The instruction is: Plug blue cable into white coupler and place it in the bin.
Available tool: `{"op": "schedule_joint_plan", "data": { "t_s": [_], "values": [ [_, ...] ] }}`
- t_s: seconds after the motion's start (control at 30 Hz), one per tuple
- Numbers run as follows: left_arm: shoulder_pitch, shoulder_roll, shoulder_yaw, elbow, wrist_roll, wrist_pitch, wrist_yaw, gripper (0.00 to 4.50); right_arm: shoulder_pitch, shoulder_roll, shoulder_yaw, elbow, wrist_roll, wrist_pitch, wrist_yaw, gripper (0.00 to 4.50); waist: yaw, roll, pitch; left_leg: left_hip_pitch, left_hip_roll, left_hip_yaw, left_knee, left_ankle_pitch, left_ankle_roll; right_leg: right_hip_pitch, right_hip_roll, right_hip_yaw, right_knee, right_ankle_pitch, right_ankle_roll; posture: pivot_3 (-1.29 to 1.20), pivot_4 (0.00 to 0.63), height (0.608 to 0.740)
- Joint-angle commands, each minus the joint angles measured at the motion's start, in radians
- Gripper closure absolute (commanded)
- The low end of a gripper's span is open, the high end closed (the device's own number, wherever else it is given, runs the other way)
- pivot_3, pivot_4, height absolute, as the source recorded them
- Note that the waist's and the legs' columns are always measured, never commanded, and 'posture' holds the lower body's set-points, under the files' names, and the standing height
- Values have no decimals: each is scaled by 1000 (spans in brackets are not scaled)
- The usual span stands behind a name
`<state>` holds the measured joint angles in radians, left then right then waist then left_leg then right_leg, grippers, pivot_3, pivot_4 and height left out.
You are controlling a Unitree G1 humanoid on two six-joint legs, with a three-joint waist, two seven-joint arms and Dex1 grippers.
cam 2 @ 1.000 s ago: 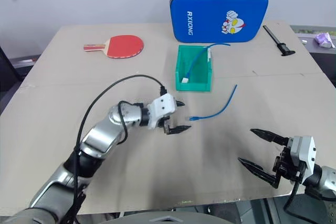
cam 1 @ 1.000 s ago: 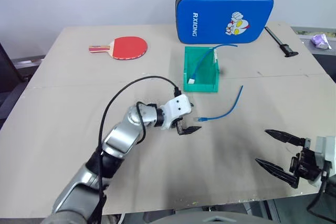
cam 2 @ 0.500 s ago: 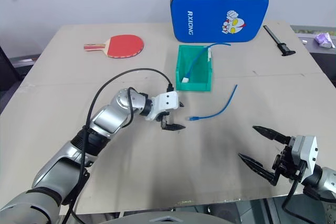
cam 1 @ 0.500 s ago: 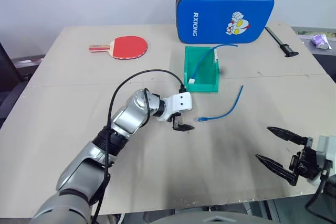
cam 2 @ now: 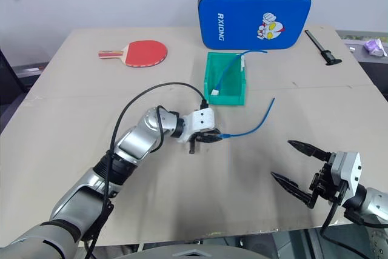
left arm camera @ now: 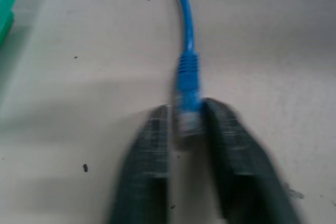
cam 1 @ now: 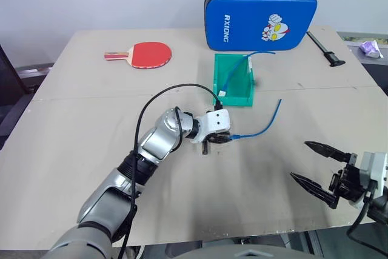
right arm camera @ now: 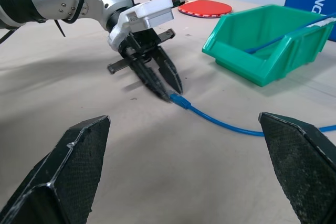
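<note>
Cable (cam 1: 262, 127) plug is pinched in the left gripper (left arm camera: 185, 129), likely for mating with a coupler; right gripper (cam 2: 298, 169) is held spread, clear of it.

Head pair looks down over the table (cam 1: 73, 150) — wrist views sit low, sharing the blue cable (right arm camera: 220, 123).

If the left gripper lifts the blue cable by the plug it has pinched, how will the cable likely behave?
The blue cable is thin and lies in a loose curve, so it will probably droop and trail. It looks light, so lifting should be easy. The left gripper pinches only the small clear plug, so it might pivot or slip.
</note>
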<state>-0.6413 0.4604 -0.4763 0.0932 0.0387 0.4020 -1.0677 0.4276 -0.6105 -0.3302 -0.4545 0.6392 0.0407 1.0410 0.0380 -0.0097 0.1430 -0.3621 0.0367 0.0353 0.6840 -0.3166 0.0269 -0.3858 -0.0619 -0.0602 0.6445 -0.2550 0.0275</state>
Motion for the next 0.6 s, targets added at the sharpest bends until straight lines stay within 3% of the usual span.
{"op": "schedule_joint_plan", "data": {
  "t_s": [0.03,0.23,0.4,0.53,0.6],
  "values": [
    [9,-4,-1,-20,-1,16,-5,4476,-2,-8,-15,-15,8,-1,3,0,0,0,0,0,0,0,0,0,0,0,0,0,0,0,0,0,150,740],
    [47,-50,89,-85,-130,49,-12,4476,5,0,-6,-27,41,31,-6,0,-1,0,0,0,0,0,0,0,0,0,0,1,0,0,0,0,150,740],
    [99,-126,206,-185,-330,154,-16,4476,70,-55,47,-137,153,265,-77,0,-1,0,1,-1,1,-1,0,0,0,0,-1,1,0,0,0,0,150,740],
    [139,-178,277,-268,-482,257,9,4476,-5,-63,103,-228,266,464,-279,0,-12,-1,1,0,2,-4,0,0,0,0,0,2,1,0,0,0,150,740],
    [149,-202,309,-288,-545,302,31,4476,-94,-65,124,-231,410,573,-375,0,-17,-2,1,0,1,-5,1,0,0,0,-1,3,1,0,0,0,150,740]
  ]
}}
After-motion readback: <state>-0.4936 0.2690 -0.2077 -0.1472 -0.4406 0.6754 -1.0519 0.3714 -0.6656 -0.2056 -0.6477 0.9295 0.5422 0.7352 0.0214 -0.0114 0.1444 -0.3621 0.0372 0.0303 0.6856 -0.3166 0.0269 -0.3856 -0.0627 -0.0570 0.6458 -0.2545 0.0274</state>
